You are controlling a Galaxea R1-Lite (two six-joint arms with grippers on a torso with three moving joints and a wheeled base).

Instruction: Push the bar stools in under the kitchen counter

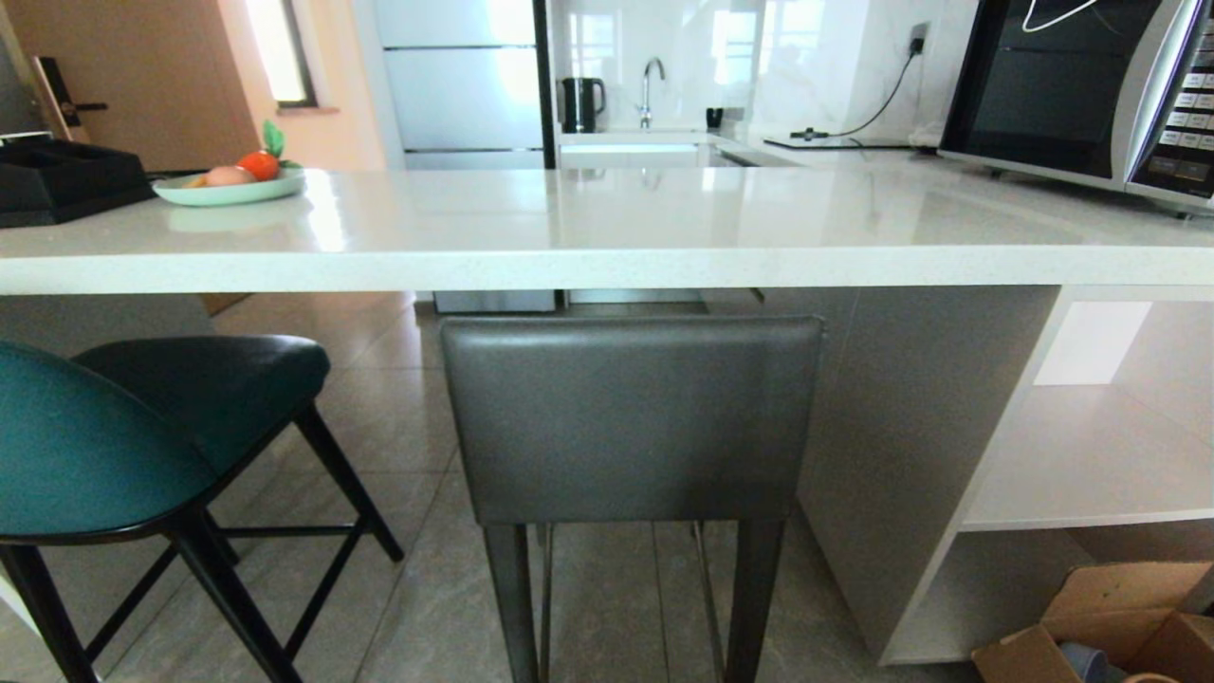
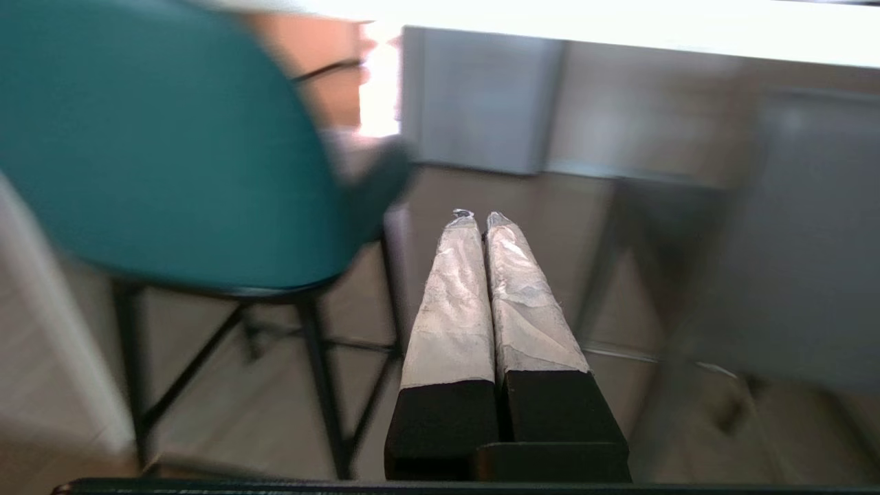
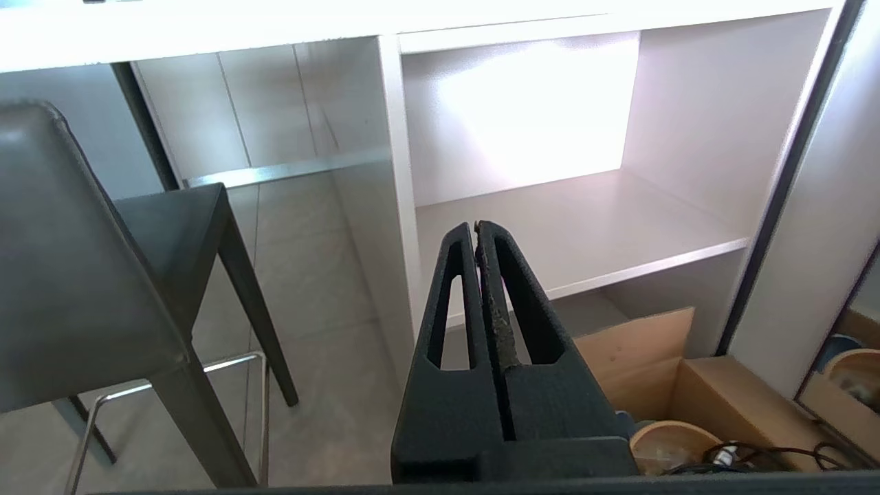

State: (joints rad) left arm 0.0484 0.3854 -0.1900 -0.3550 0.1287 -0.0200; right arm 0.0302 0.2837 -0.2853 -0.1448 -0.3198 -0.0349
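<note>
— Where are the two stools seen?

— The squared grey leather stool with grey metal legs [image 1: 631, 417] is seen at six o'clock in the head view, its back just beneath the front edge of the long glossy white stone-like counter top [image 1: 607, 228]. The curved teal leather stool with thin black legs [image 1: 104, 446] is placed at eight o'clock, turned at an angle, with its seat under the slab's edge.

— And the grippers?

— Neither is shown in the head view. The left gripper [image 2: 479, 218] is held with its white-wrapped fingers [image 2: 454, 302] pressed together, nothing between them; the teal stool lies at ten o'clock of it, apart. The right gripper [image 3: 476, 227] is closed likewise and empty, pointed at the white open shelf unit [image 3: 584, 227], with the grey stool at nine o'clock. A brown cardboard box [image 3: 694, 378] is seen on the floor beneath the shelf.
</note>
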